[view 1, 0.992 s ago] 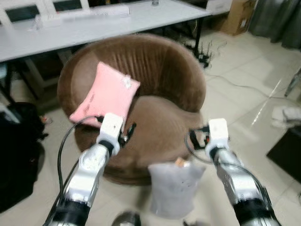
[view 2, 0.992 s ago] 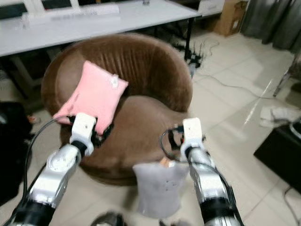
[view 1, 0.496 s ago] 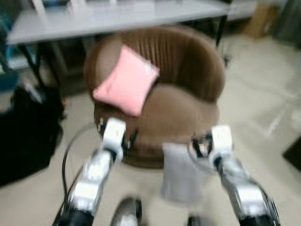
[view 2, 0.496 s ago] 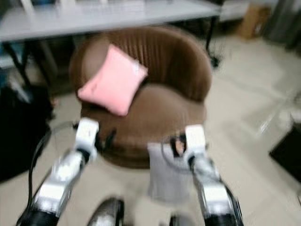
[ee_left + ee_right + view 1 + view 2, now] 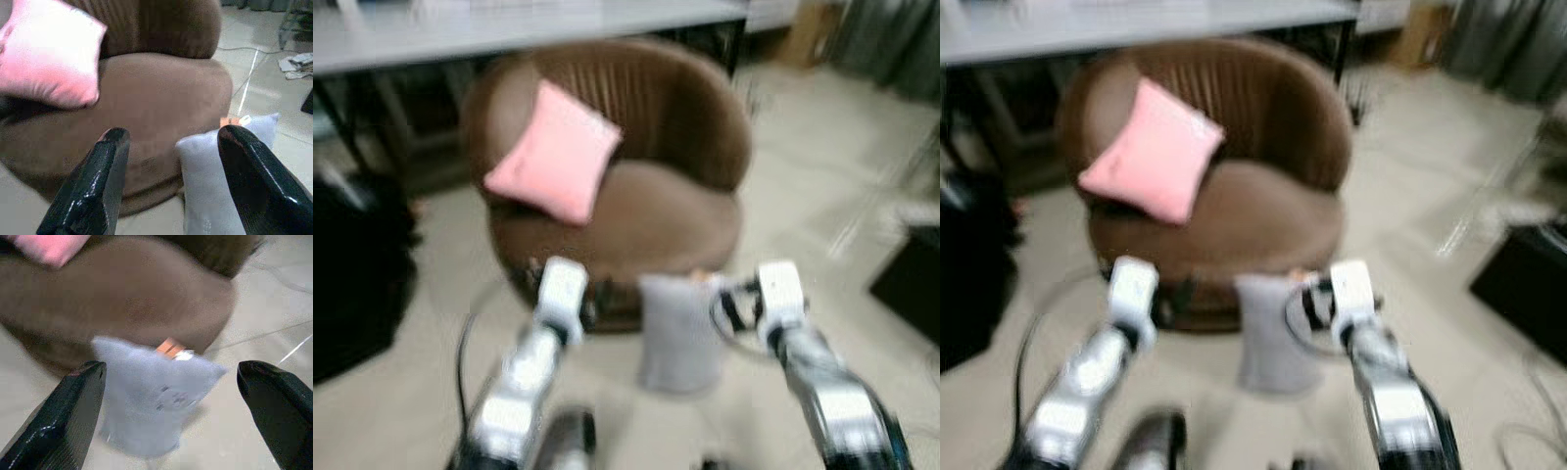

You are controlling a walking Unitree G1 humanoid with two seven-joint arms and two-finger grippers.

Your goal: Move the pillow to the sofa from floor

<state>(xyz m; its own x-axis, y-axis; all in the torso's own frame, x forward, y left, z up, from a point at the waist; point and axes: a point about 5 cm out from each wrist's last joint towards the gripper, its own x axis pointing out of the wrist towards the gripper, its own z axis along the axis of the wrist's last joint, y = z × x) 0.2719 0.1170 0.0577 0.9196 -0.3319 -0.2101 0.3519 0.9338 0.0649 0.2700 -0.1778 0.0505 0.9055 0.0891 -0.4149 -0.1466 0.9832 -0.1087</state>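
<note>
A grey pillow stands on the floor, leaning against the front of the round brown sofa chair. On the sofa's seat a pink pillow rests against the back. My left gripper is open and held in front of the sofa, just left of the grey pillow. On the pillow's right side my right gripper is also open, with the grey pillow showing between its fingers but apart from them. The eye views are blurred.
A black bag sits on the floor to the left of the sofa. Behind it runs a long white table. A dark box stands at the right, with pale tiled floor between it and the sofa.
The whole picture has shifted and blurred with camera motion, and the sofa now looks a little farther off. Both grippers stay open; the grey pillow still leans on the floor.
</note>
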